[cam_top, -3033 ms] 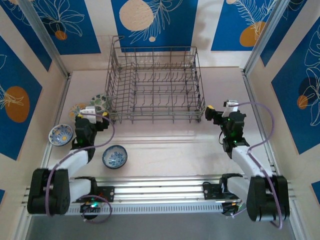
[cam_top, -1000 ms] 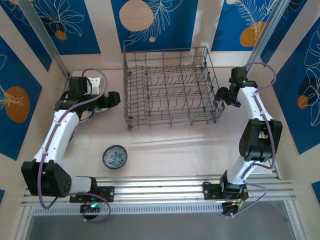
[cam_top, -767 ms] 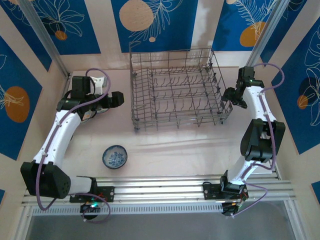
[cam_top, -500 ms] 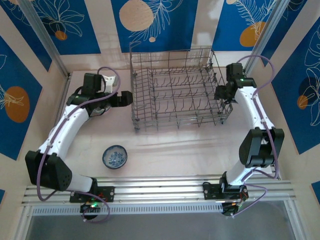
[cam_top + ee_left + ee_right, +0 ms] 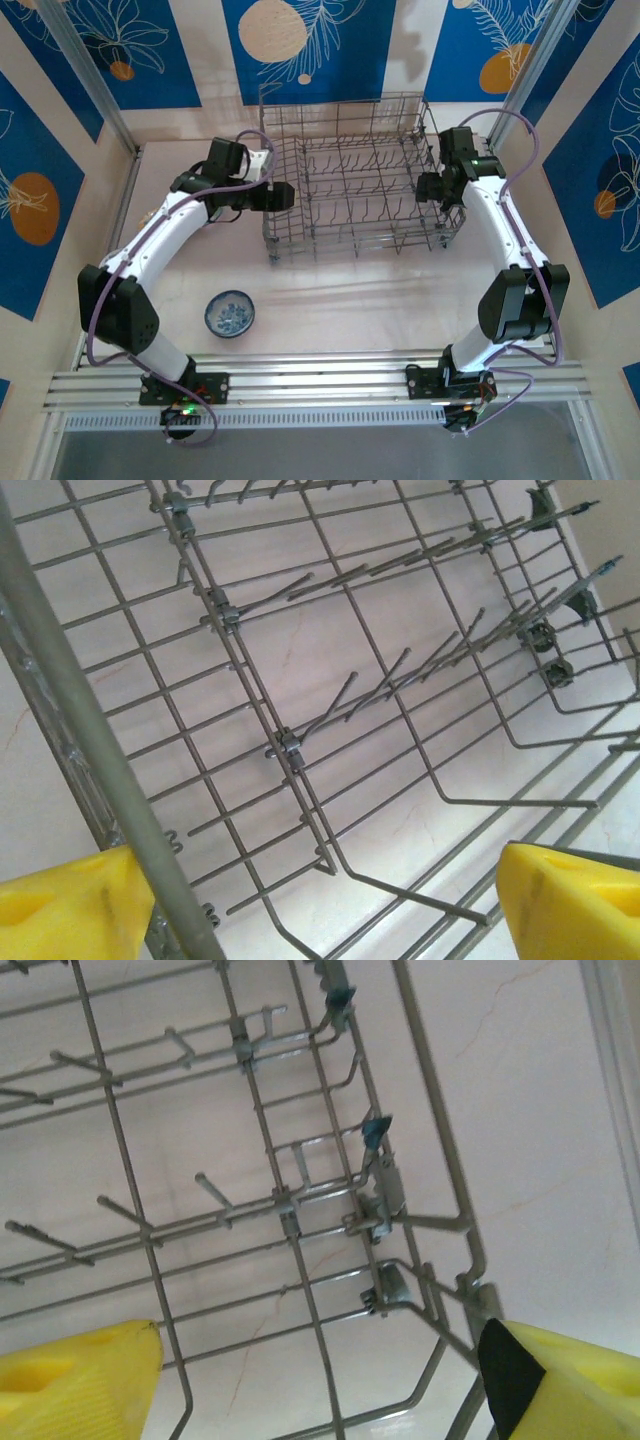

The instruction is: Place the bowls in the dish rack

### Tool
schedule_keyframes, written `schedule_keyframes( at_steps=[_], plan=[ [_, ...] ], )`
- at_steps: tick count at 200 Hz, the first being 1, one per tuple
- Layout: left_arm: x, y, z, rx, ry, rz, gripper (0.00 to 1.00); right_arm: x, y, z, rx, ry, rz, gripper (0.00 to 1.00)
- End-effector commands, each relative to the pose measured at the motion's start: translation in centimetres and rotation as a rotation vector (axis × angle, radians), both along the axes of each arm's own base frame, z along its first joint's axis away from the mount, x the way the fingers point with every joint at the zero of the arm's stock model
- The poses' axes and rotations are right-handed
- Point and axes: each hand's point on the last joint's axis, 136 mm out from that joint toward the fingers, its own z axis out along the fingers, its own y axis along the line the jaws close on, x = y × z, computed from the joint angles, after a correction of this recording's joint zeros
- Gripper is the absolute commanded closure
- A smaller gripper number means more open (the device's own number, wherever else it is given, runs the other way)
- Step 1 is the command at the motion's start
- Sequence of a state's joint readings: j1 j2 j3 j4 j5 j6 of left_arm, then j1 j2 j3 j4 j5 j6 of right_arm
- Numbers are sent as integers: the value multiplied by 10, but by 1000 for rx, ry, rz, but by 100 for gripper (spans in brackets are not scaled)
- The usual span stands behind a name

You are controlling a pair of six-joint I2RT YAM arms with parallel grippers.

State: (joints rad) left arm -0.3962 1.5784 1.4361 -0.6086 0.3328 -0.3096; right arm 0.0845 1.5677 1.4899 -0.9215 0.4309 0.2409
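- The dish rack (image 5: 350, 165), a grey wire basket with rows of upright tines, stands on the pale table (image 5: 340, 290). Its long axis runs left to right, and no bowl sits among its tines.
- Your left arm (image 5: 162, 233) reaches to the rack's left wall. Its jaws stand wide open and hold nothing. In the left wrist view the yellow fingertips (image 5: 65, 910) sit far apart, with the rack's thick rim wire just inside the left one.
- Your right arm (image 5: 505, 225) reaches to the rack's right wall, by its near-right corner. Those jaws are also wide open and empty. In the right wrist view the two yellow tips (image 5: 70, 1375) straddle the rack's corner wires.
- A blue-and-white bowl (image 5: 229, 313) sits upright on the table, well apart from the rack. It lies off the rack's near-left corner, toward the arm bases.
- Both pairs of jaws face into the rack, so the bowl lies behind the left jaws, on the opposite side from the rack.
- The bowl is round and has no long axis, so its rim can be taken from any side.
- Your left arm is clearly the nearer one; the right has the rack's whole length between it and the bowl.
- Loading looks not yet begun. As a judgement, you would turn the left jaws away from the rack and down over the bowl's rim, taking care not to snag that rim wire.
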Motion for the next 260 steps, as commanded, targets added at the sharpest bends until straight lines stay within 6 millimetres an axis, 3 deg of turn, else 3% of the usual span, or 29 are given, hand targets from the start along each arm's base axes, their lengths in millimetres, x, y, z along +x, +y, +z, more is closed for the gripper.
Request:
schedule_keyframes(
  at_steps=[1, 63, 82, 101, 129, 166, 216, 260],
  plan=[
    [-24, -13, 2, -32, 21, 14, 15, -29, 8, 6, 58, 24, -6, 16],
    [-57, -44, 7, -92, 32, 72, 17, -71, -5, -8, 133, 73, -100, 11],
    [-59, -44, 9, -68, 8, 81, 16, -77, -9, -14, 171, 83, -129, 9],
    [-55, -29, 16, 12, -56, 98, 10, -82, -12, -21, 191, 90, -146, 8],
    [-38, -6, 40, 131, -152, 103, 1, -80, -15, -30, 193, 106, -157, 6],
    [-3, 7, 56, 157, -154, 90, 1, -71, -12, -41, 210, 124, -166, 5],
    [56, 2, 53, 136, -114, 98, 6, -59, -6, -50, 219, 143, -177, 3],
    [77, -10, 37, 85, -78, 49, 9, -53, -5, -51, 226, 131, -187, 2]
  ],
)
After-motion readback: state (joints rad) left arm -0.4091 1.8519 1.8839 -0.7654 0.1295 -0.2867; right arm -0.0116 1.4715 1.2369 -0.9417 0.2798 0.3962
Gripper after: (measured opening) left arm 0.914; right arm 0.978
